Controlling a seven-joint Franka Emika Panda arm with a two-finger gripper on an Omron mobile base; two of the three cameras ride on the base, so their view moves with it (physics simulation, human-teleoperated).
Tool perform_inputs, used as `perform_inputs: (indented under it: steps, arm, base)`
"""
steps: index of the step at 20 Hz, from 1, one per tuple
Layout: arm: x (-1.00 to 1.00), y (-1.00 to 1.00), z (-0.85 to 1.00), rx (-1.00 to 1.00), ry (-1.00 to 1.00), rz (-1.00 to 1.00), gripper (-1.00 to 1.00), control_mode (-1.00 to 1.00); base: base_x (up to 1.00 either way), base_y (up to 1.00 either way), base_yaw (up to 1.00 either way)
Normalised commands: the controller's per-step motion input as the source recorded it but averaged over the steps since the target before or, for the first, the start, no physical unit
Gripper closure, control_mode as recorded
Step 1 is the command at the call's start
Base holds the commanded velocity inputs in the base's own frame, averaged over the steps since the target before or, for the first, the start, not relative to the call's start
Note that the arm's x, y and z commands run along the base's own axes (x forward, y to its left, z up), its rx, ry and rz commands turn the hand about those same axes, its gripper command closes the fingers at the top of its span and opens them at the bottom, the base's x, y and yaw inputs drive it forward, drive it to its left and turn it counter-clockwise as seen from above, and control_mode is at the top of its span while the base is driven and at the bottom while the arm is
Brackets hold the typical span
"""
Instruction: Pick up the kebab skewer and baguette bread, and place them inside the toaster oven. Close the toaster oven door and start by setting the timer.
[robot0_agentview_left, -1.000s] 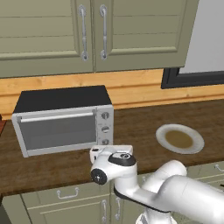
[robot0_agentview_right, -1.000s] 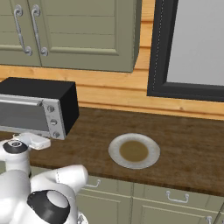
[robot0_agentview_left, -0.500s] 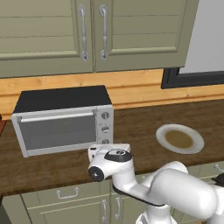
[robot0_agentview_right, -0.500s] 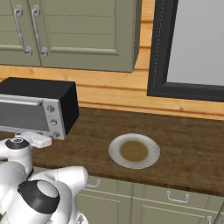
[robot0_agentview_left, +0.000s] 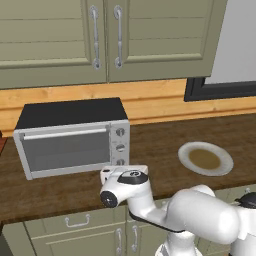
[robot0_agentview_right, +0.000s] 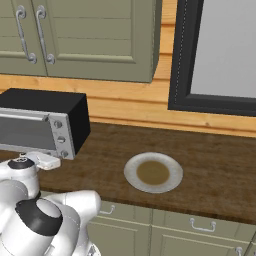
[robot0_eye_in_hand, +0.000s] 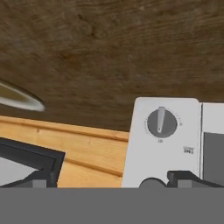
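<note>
So the toaster oven (robot0_agentview_left: 75, 135) is sitting on the dark wood table (robot0_agentview_left: 155, 145), pushed back against the light wooden wall panel under the green cabinets (robot0_agentview_left: 107, 37). The toaster oven door (robot0_agentview_left: 65, 147) is up and closed, with its bar handle (robot0_agentview_left: 65, 132) running along the top edge, and the three round knobs (robot0_agentview_left: 120, 147) are stacked in a column down the right side of the silver front. The hand view is flipped over and shows one knob (robot0_eye_in_hand: 162, 122) close up on the pale panel, its pointer standing roughly straight in that tilted view. There are tiny tick marks around the dial, a small mark just under it, and a little printed label off to the side, but all of it is too small and blurry to read, so no brand name that I can make out. The gripper (robot0_eye_in_hand: 109, 181) hangs right in front of the knob column with its dark fingertips (robot0_eye_in_hand: 188, 178) spread far apart and nothing between them. The white arm (robot0_agentview_left: 150, 205) comes up in front of the table edge, just below the oven's right end. Off to the right, well apart from the oven, there's a round plate (robot0_agentview_left: 205, 158) with a brownish centre. A dark-framed window (robot0_agentview_right: 215, 55) is on the wall above it.
</note>
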Motion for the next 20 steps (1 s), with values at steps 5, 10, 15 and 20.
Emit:
perform_inputs:
  steps: [5, 10, 15, 20]
  arm:
    - [0.04, -0.16, -0.15, 0.00, 0.00, 0.04, -1.00, -1.00]
    - [0.20, -0.12, -0.13, 0.00, 0.00, 0.07, -1.00, -1.00]
    - [0.23, -0.21, -0.13, 0.00, 0.00, 0.09, -1.00, -1.00]
    - [0.07, -0.23, -0.19, 0.00, 0.00, 0.09, -1.00, -1.00]
  base:
    - [0.00, 0.00, 0.00]
    - [0.00, 0.00, 0.00]
    - [0.00, 0.00, 0.00]
    - [0.00, 0.00, 0.00]
